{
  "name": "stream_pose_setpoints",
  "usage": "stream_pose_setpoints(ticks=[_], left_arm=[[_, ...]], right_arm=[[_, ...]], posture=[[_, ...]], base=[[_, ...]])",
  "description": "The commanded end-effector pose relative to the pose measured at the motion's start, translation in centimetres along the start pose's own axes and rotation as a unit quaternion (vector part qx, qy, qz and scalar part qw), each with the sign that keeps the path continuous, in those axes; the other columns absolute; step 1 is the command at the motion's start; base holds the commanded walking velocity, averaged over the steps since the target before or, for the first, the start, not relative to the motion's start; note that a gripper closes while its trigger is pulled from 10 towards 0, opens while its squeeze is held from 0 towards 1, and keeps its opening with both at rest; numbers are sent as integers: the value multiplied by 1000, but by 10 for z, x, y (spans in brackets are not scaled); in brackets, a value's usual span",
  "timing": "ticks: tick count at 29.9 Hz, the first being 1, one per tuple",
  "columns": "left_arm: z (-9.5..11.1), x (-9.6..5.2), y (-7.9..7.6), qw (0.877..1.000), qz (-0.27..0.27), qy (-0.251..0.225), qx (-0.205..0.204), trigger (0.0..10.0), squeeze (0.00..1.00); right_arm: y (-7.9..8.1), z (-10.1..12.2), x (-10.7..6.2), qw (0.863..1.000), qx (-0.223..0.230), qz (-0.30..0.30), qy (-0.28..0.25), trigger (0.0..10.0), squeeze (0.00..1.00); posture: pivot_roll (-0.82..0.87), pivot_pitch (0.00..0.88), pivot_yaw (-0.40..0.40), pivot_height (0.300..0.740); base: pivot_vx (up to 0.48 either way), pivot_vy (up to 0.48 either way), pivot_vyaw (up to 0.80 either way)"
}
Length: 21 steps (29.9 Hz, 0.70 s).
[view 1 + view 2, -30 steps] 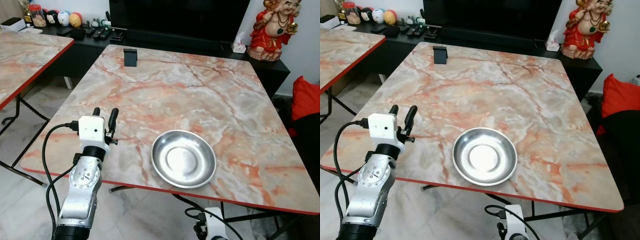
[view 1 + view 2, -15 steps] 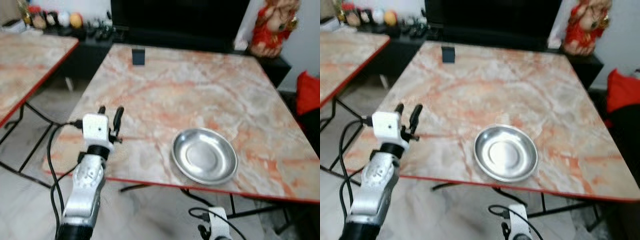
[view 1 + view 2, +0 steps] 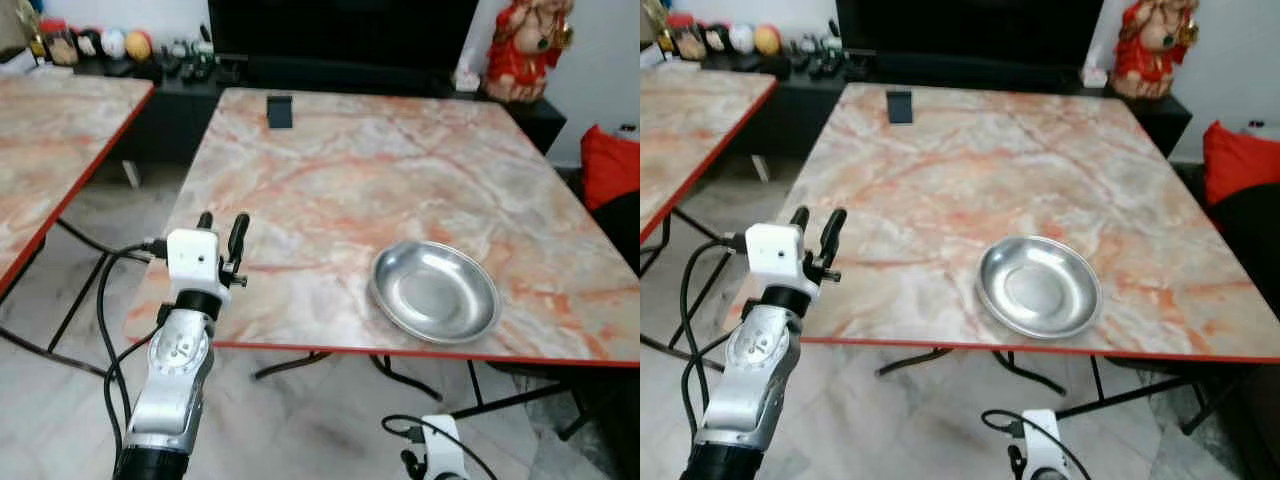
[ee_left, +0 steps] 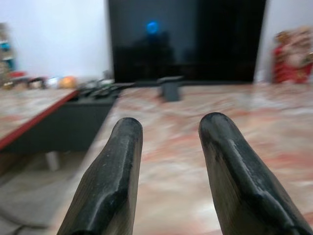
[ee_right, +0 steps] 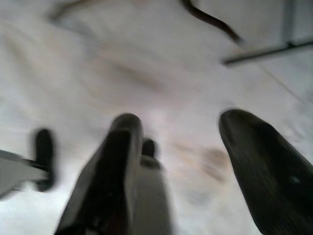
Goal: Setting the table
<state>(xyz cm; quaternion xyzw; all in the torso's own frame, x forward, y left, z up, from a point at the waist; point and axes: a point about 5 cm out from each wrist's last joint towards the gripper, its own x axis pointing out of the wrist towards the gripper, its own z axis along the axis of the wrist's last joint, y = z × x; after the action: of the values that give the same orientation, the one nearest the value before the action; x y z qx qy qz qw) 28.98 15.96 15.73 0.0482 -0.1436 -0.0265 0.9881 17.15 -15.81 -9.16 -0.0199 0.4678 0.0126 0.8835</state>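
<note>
A shiny steel plate (image 3: 434, 290) lies on the marble-patterned table (image 3: 380, 180) near its front edge, right of the middle. My left gripper (image 3: 222, 224) is raised at the table's front left corner, well left of the plate, open with nothing between its black fingers (image 4: 112, 186). My right arm (image 3: 437, 462) hangs low below the table's front edge. In the right wrist view my right gripper (image 5: 195, 147) points down at the pale floor, open and empty.
A small black stand (image 3: 280, 111) sits at the table's far left edge. A second marble table (image 3: 50, 140) stands to the left. Behind are a dark TV cabinet (image 3: 340, 75), a red statue (image 3: 525, 45) and a red cushion (image 3: 612, 165) at right.
The camera has shifted back and left, so the plate and table now sit further right in view. Both grippers have shifted with the camera; the plate stays put on the table.
</note>
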Motion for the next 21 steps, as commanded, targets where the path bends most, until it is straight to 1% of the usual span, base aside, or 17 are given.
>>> stream_pose_setpoints(ticks=[1,21], left_arm=[[3,2,-2,1000,-1,-5,0,10000,0],[3,4,-1,1000,-1,-4,-2,10000,0]], right_arm=[[2,1,0,1000,-1,4,-2,10000,0],[3,2,0,1000,0,5,-3,10000,0]], posture=[[73,0,-80,740],[66,0,-77,740]], base=[[0,285,0],[0,286,0]])
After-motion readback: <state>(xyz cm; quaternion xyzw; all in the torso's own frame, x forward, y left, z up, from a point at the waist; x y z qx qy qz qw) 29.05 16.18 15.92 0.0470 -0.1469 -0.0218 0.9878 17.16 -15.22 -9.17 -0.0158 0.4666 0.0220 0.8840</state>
